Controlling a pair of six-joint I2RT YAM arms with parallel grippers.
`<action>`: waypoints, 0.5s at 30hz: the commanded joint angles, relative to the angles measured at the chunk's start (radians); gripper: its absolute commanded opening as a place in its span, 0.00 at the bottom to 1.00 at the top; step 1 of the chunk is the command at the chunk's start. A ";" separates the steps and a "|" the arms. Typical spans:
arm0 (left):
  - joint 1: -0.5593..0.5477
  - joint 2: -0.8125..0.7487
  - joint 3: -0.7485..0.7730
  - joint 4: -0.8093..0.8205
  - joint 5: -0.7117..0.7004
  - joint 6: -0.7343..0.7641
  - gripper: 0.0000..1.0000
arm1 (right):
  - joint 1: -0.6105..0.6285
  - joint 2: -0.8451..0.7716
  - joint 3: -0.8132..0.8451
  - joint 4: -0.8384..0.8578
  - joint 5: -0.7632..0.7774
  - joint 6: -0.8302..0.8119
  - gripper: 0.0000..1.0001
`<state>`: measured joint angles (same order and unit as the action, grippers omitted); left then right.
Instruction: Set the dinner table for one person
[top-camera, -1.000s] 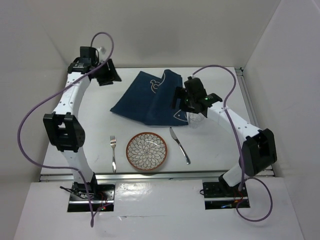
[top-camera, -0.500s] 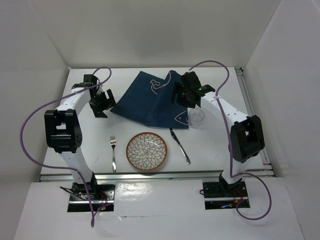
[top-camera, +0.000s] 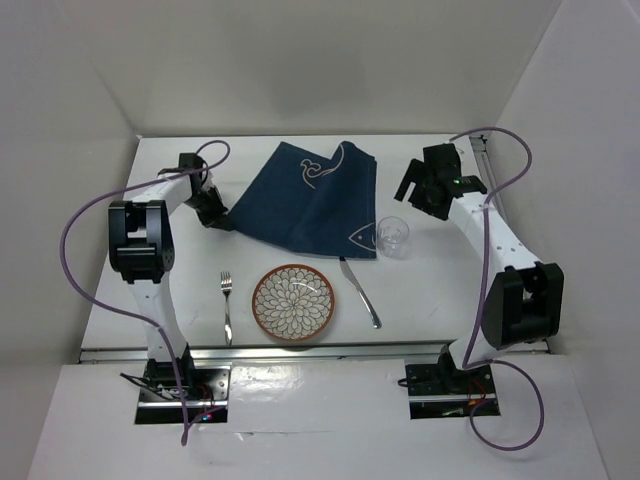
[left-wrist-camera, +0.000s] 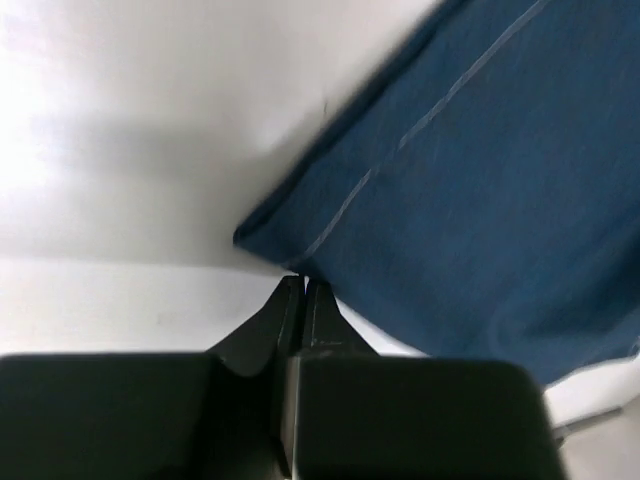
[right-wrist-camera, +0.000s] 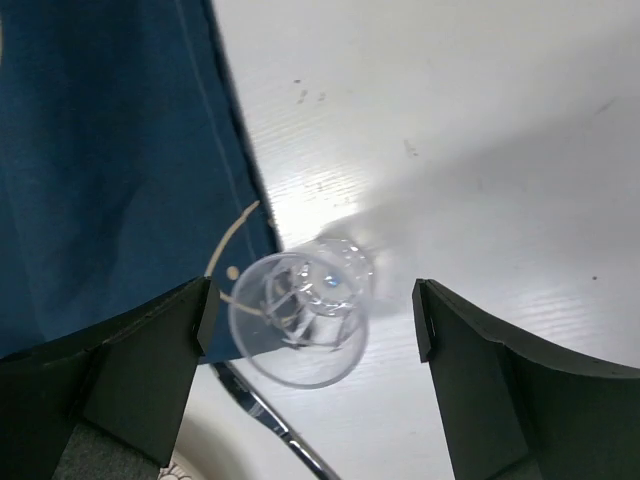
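Left hand of a two-arm rig sits clenched at the hem of the blue cloth mat, at the mat's corner beyond and left of the plate; whether any fabric is caught betw. the fingers can't be told. Right hand hangs spread wide, holding nothing, near the glass, which stands beyond and right of the plate. Setting lies on the white worktop, w/ the plate near its front edge. Step in hand is prob. shifting or smoothing the mat: best done w/ a low pinch right on the corner and a slow, flat drag. Watch the mat's opposite corner (it lies just beside the glass and meets the tip of the knife right of the plate) so nothing gets tipped or swept. Count: 1 plate, 1 fork left of the plate, 1 knife, 1 glass, 1 mat, 2 hands.
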<state>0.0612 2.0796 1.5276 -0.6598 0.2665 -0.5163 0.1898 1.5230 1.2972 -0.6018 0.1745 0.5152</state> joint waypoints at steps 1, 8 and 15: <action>0.003 0.048 0.075 0.025 0.007 -0.017 0.00 | -0.044 -0.018 -0.036 -0.027 -0.065 -0.021 0.91; 0.003 -0.062 0.031 0.057 -0.072 -0.057 0.00 | -0.075 0.043 -0.047 -0.041 -0.158 -0.060 0.86; 0.003 -0.130 -0.026 0.071 -0.073 -0.067 0.00 | -0.075 0.074 -0.102 -0.021 -0.193 -0.081 0.65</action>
<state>0.0612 1.9953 1.5108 -0.6083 0.2047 -0.5621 0.1196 1.5799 1.2129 -0.6289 0.0055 0.4507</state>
